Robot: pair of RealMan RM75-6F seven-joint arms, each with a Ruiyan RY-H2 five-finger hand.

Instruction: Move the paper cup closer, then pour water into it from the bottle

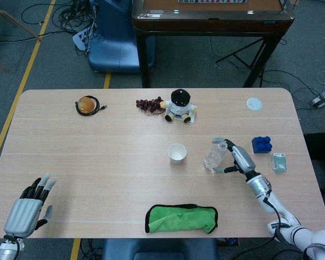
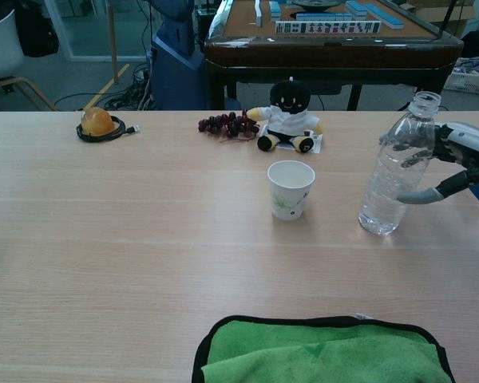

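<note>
Cup [image 1: 177, 153] left of bottle [image 1: 214, 156]

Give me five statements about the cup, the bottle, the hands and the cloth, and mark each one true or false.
1. The paper cup stands upright, apart from the bottle. True.
2. The bottle wears a cap. False: its mouth is open.
3. The right hand is at the bottle, fingers spread around it. True.
4. The left hand holds the cup. False: it rests at the table's near left corner, far from the cup.
5. The green cloth covers the cup. False: it lies flat at the near edge.
</note>
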